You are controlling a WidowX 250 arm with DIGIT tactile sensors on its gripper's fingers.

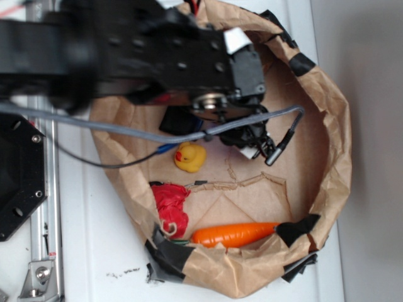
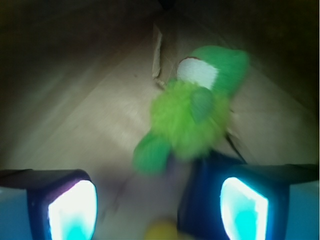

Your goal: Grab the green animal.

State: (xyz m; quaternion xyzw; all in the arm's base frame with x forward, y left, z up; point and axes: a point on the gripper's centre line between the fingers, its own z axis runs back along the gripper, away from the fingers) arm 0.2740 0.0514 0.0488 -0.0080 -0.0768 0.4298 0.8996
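Green animal [image 2: 192, 112]: fuzzy lime plush with a whitish patch, lying on the brown paper floor ahead of my gripper [image 2: 157, 200] in the wrist view; the arm hides it from the exterior camera.
Risk, offset: I judge the plush sits toward my right-hand finger rather than centred; closing from here could pinch only a limb, or shove it aside.
Risk, wrong catch: a yellow blur shows at the bottom edge between my fingers, possibly the duck [image 1: 190, 156]; coming straight down might trap that instead.
Risk, paper: a torn flap near the toy's head could snag a fingertip.
Tool opening: jaws spread wide, both pads far apart at the lower corners.
Tool contact: holding nothing; the toy's lower end looks close to my right finger, but I cannot tell whether it touches.
Bystanders: carrot [image 1: 236, 234] and red cloth [image 1: 171, 204] lie close together, inside the paper bag [image 1: 327, 126].
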